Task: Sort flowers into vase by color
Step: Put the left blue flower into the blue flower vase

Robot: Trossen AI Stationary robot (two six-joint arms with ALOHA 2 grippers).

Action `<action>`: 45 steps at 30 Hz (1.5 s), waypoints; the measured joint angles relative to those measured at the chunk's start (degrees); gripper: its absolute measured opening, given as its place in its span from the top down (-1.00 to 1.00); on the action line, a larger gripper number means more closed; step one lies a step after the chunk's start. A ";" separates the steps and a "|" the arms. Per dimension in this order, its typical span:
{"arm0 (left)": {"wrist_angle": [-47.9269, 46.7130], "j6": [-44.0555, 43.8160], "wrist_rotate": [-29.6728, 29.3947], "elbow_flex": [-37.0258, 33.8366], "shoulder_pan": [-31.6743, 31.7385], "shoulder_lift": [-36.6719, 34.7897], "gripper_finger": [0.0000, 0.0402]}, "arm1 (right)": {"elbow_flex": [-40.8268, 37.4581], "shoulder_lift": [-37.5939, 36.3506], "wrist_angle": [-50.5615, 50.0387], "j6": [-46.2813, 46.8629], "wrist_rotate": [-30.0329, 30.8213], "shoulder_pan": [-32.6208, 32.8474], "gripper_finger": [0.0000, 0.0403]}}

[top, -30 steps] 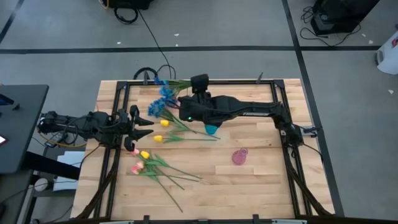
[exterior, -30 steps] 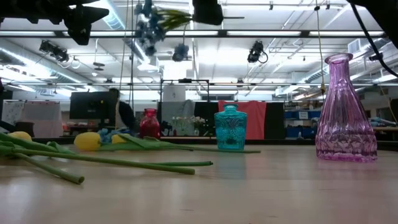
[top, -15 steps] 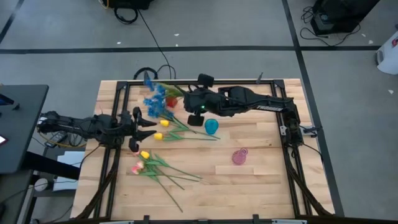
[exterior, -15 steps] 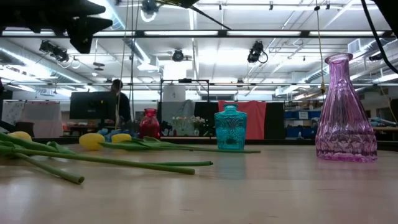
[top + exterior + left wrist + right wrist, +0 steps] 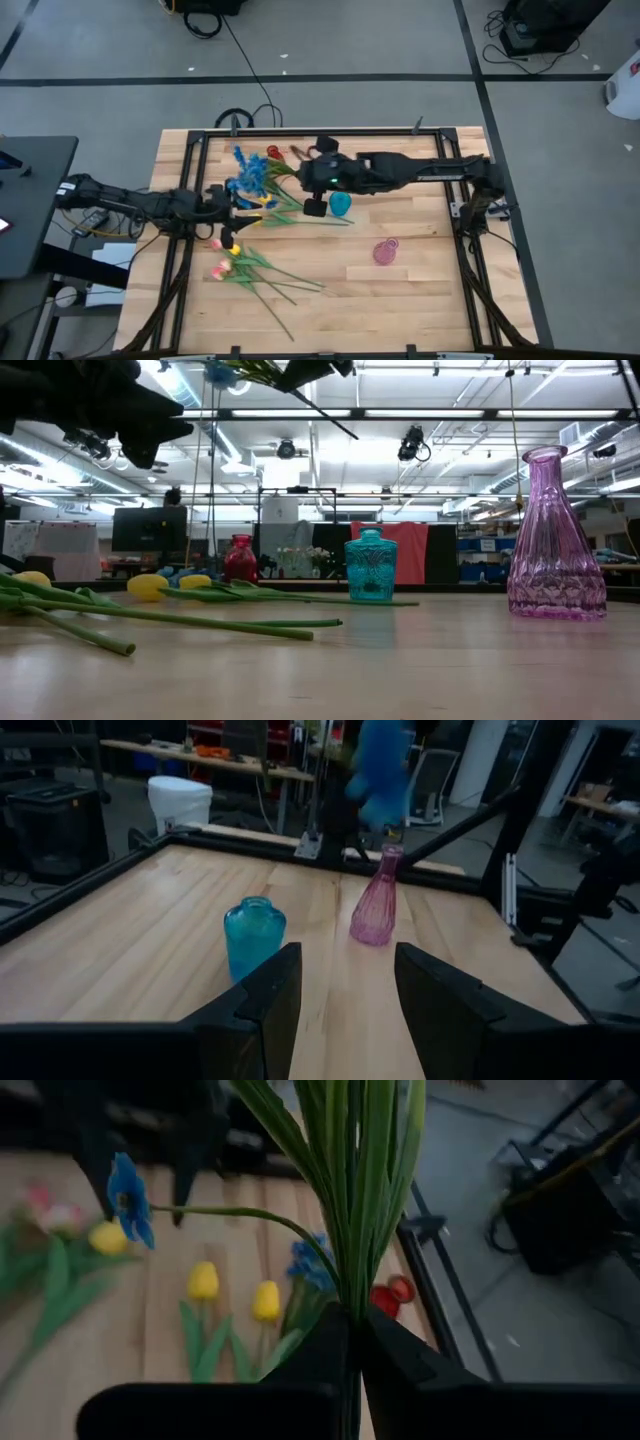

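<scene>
**Now the right gripper holds a blue spray above the table**

Up at the far side of the table, the right gripper (image 5: 305, 172) is clamped on the green stems of a blue flower spray (image 5: 250, 168). In the right wrist view the two fingers (image 5: 320, 1350) press together on the stems and the leaves rise between them. The spray is lifted off the wood, with its blossoms toward the left arm.

The left gripper (image 5: 243, 203) hangs over the left part of the table with its jaws apart and holds nothing.

Two yellow tulips (image 5: 262, 210) lie near the blue vase (image 5: 341, 204). The pink tulips (image 5: 221, 268) lie nearer to the front edge. The pink vase (image 5: 385, 251) stands apart from them, and the red vase (image 5: 275, 154) stands near the far edge.
</scene>
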 joint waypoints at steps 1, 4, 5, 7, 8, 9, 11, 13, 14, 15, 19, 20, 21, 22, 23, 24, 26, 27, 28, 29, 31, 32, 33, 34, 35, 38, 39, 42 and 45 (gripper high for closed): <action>0.39 0.00 0.00 0.00 0.00 0.67 0.16 | -3.74 -2.11 3.64 0.44 -1.07 -0.13 0.85; 2.58 0.02 0.00 0.00 0.00 3.20 0.16 | -15.32 -7.63 15.44 1.43 -4.12 -0.27 0.84; 3.52 0.24 -0.04 0.00 0.00 4.03 0.16 | -18.97 -9.12 18.97 1.75 -4.60 -0.28 0.84; 5.85 0.57 -0.42 0.00 0.00 5.76 0.16 | -25.83 -11.87 25.00 2.58 -5.20 -0.26 0.84; 6.92 1.02 -1.02 0.00 0.00 6.69 0.16 | -28.91 -13.30 28.07 3.01 -5.43 -0.26 0.84; 8.14 1.77 -1.76 0.00 0.00 7.68 0.16 | -32.04 -14.71 31.26 3.53 -5.51 -0.26 0.83; 10.61 2.43 -3.46 0.00 0.00 9.71 0.16 | -37.79 -17.05 37.65 4.34 -5.54 -0.24 0.83; 13.41 3.43 -5.71 0.00 0.00 12.26 0.16 | -43.40 -18.50 43.33 5.17 -5.48 -0.26 0.83; 14.91 3.66 -6.77 0.00 0.00 13.53 0.16 | -46.16 -19.00 45.82 5.38 -5.50 -0.26 0.83; 16.09 4.15 -7.75 0.00 0.00 14.79 0.16 | -48.71 -19.40 48.85 5.50 -5.46 -0.26 0.83; 21.17 5.95 -10.14 0.00 0.02 20.31 0.16 | -57.19 -21.11 62.47 5.46 -5.38 -0.60 0.83; 22.51 6.35 -10.48 0.00 0.02 21.72 0.16 | -58.95 -21.20 64.86 5.42 -5.38 -0.77 0.83; 23.70 6.44 -10.86 0.00 0.02 23.11 0.16 | -60.53 -21.23 66.53 5.28 -5.40 -0.97 0.83; 24.92 6.47 -11.24 0.00 0.02 24.37 0.16 | -61.78 -21.21 67.79 4.99 -5.38 -1.21 0.83; 25.77 6.46 -11.45 0.00 0.02 25.47 0.16 | -62.75 -21.21 69.38 4.53 -5.38 -1.41 0.83; 26.51 6.46 -11.60 0.00 0.06 26.49 0.16 | -63.57 -21.46 71.15 4.07 -5.42 -1.68 0.83; 26.97 6.46 -11.60 0.56 0.70 28.58 0.16 | -64.47 -21.69 73.26 3.95 -5.78 -2.47 0.83; 26.99 6.45 -11.54 0.94 1.23 29.52 0.16 | -64.94 -21.70 73.66 3.93 -6.39 -2.94 0.83; 26.93 6.45 -11.33 1.21 1.84 30.38 0.16 | -65.50 -21.52 73.62 3.87 -6.96 -3.39 0.83; 26.93 6.45 -10.96 1.57 2.52 31.32 0.16 | -65.89 -21.20 74.27 3.80 -7.72 -3.91 0.83; 26.97 6.45 -9.35 2.28 4.09 32.92 0.16 | -66.69 -20.85 76.57 3.75 -9.03 -4.95 0.83; 27.06 6.44 -8.78 2.58 4.84 33.60 0.16 | -66.99 -20.85 77.86 3.77 -9.62 -5.43 0.83; 27.20 6.43 -7.75 2.88 5.66 34.13 0.16 | -67.24 -20.78 78.96 3.76 -10.14 -5.87 0.83; 27.24 6.43 -7.26 3.04 6.34 34.64 0.16 | -67.57 -20.70 79.42 3.78 -10.53 -6.19 0.83; 27.33 6.41 -6.38 3.22 7.02 35.15 0.16 | -67.94 -20.63 79.19 3.83 -10.72 -6.43 0.83; 29.00 6.39 -4.76 3.34 8.78 36.63 0.16 | -68.59 -20.44 78.80 3.98 -10.78 -6.58 0.83; 29.71 6.43 -4.71 3.34 9.23 37.06 0.16 | -68.62 -20.46 79.15 4.00 -10.80 -6.58 0.83; 31.02 6.40 -4.61 3.34 10.22 38.49 0.16 | -68.66 -20.49 79.21 4.42 -10.78 -6.52 0.83; 32.81 6.39 -4.39 3.34 10.84 40.04 0.16 | -68.66 -20.50 79.24 4.44 -10.42 -6.11 0.83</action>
